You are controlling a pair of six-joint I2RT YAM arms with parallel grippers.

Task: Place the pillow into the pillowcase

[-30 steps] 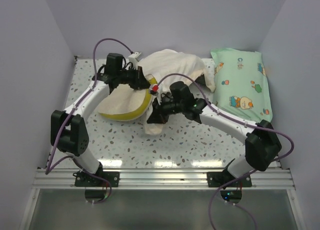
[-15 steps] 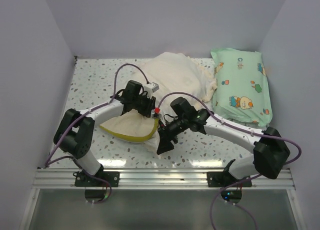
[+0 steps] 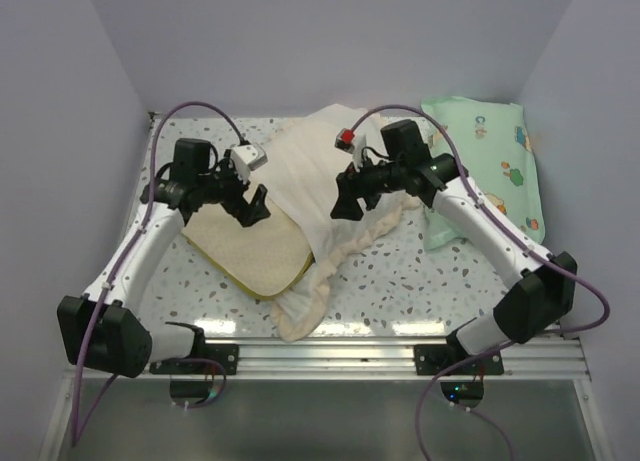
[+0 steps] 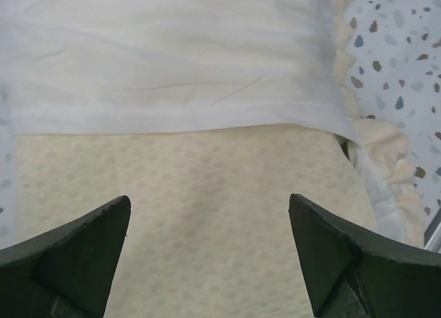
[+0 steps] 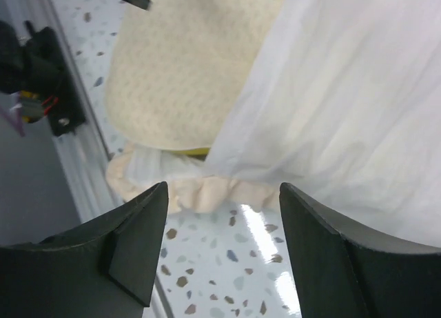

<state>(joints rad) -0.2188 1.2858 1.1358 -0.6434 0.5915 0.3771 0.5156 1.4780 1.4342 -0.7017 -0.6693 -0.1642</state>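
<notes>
The pale cream quilted pillow [image 3: 245, 249] lies flat at the table's left middle, its yellow edge facing the front. Its far and right parts are under the pillowcase [image 3: 315, 171], a limp cream-white cloth whose ruffled trim [image 3: 305, 306] trails toward the front edge. My left gripper [image 3: 257, 204] hovers open over the pillow [image 4: 193, 173], with the case's hem [image 4: 172, 114] just beyond its fingers; left gripper [image 4: 209, 197] holds nothing. My right gripper [image 3: 345, 206] hangs open above the pillowcase [image 5: 344, 90] and trim [image 5: 200, 194], empty; right gripper [image 5: 223, 185] also sees the pillow [image 5: 179, 70].
A mint-green cartoon-print pillow [image 3: 490, 171] lies at the back right, touching the right arm's side. The aluminium rail [image 3: 330, 356] runs along the front edge. Walls close in the left, back and right of the speckled table [image 3: 420, 281].
Both grippers opened and let go of the cloth and pillow. The left arm swung back left, the right arm back right and up. Pillow and case now lie spread on the table.
</notes>
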